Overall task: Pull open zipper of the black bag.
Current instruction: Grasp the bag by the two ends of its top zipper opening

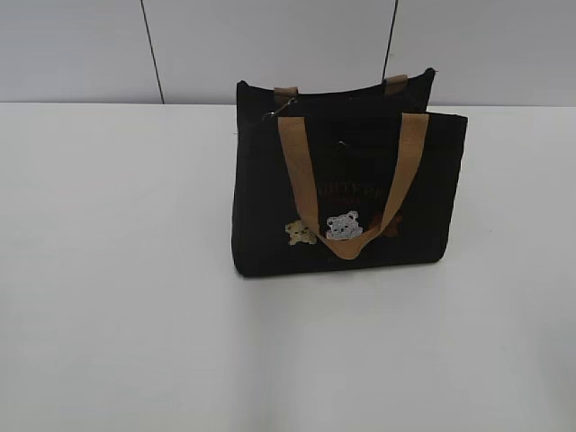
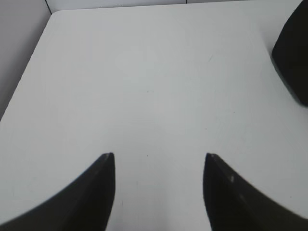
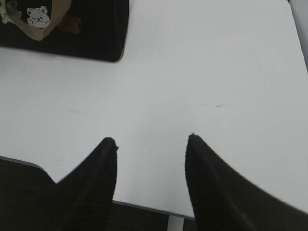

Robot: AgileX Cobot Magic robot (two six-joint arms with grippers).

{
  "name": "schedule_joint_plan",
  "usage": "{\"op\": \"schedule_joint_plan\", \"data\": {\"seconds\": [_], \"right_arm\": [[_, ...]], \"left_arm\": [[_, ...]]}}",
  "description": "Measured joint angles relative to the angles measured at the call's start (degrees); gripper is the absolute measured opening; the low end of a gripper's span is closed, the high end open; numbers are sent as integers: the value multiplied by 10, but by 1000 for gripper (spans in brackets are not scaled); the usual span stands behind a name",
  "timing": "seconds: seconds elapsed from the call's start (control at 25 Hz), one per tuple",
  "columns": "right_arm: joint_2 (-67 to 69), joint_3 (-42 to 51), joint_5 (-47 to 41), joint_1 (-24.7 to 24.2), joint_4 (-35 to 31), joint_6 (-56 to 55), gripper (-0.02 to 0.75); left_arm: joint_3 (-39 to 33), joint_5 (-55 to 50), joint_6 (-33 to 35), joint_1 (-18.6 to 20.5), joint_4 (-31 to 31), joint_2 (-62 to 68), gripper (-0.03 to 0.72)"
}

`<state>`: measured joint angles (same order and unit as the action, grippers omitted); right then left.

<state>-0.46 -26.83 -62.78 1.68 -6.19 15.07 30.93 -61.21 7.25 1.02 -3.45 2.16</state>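
Observation:
The black bag point(image 1: 346, 184) stands upright at the back middle of the white table, a tan handle point(image 1: 351, 180) hanging over its front with bear patches below. Its zipper point(image 1: 346, 97) runs along the top, with a small metal pull tab point(image 1: 281, 108) near the left end. Neither arm shows in the exterior view. My left gripper point(image 2: 160, 156) is open over bare table, and only a corner of the bag point(image 2: 293, 53) shows at the right edge. My right gripper point(image 3: 153, 139) is open near the table's front edge, with the bag point(image 3: 91, 29) far off at upper left.
The white table point(image 1: 126, 297) spreads wide on all sides of the bag. A pale panelled wall point(image 1: 81, 45) rises behind it. In the right wrist view the table's front edge point(image 3: 144, 207) lies just under the fingers.

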Motion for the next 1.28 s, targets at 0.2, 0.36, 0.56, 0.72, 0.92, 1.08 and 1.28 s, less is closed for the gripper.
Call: {"op": "schedule_joint_plan", "data": {"seconds": [0.2,0.36,0.56,0.72,0.92,1.08,1.28], "right_arm": [[0,0,0,0,0,0,358],[0,0,0,0,0,0,358],[0,0,0,0,0,0,358],[0,0,0,0,0,0,358],[0,0,0,0,0,0,358],[0,0,0,0,0,0,358],[0,0,0,0,0,0,358]], "left_arm": [[0,0,0,0,0,0,436],[0,0,0,0,0,0,436],[0,0,0,0,0,0,436],[0,0,0,0,0,0,436],[0,0,0,0,0,0,436],[0,0,0,0,0,0,436],[0,0,0,0,0,0,436]]}}
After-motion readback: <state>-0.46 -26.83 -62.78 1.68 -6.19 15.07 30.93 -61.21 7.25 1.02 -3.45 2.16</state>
